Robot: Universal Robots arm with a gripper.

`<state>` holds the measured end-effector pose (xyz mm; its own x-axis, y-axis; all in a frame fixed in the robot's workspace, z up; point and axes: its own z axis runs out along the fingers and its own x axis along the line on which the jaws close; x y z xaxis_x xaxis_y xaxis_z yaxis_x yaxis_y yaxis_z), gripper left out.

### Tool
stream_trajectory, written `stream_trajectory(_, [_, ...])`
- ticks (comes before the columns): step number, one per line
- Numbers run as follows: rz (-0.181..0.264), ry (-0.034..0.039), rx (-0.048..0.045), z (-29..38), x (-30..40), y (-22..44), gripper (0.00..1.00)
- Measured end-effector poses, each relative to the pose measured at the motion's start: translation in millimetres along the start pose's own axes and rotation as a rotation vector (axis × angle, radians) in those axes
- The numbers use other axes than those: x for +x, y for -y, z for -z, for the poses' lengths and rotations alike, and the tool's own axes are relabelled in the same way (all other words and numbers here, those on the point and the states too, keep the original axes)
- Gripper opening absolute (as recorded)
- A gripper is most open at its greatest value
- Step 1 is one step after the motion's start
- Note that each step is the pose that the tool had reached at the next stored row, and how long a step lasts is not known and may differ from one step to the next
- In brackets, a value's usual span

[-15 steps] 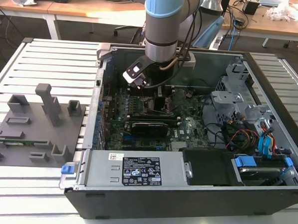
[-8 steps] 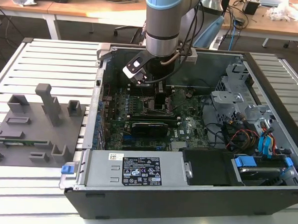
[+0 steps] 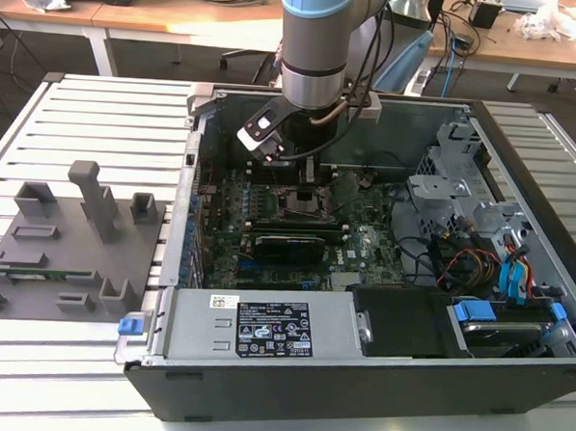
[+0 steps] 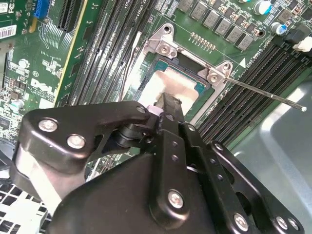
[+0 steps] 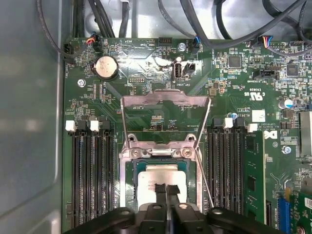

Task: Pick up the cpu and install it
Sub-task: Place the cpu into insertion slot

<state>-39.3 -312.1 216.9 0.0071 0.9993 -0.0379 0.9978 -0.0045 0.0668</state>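
**Ask:** Inside the case (image 3: 356,393), where is the cpu (image 5: 148,183)?

**Me:** Past the left slots (image 5: 92,175), lying in the socket (image 5: 127,168) with the plate (image 5: 165,105) raised. My end effector (image 5: 166,187) is clenched on nothing, its tips over the cpu's middle.

**Ask:** How do I do this well?

**Me:** I'd say stay level, push nothing sideways, and keep off the lever (image 5: 204,175) to the right.

**Ask:** Anything unclear?

**Me:** My fingers hide the cpu's near edge. I can't tell whether the tips touch it.
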Motion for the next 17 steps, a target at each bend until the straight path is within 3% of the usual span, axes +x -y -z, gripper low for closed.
stream_trajectory(4, [0.0,0.0015,0.0001,-0.1,0.0,0.0,0.11])
stream_trajectory(10, [0.0,-0.002,0.0001,-11.5,0.4,0.8,0.11])
stream_trajectory(17, [0.0,-0.0019,0.0002,-13.9,0.5,1.0,0.11])
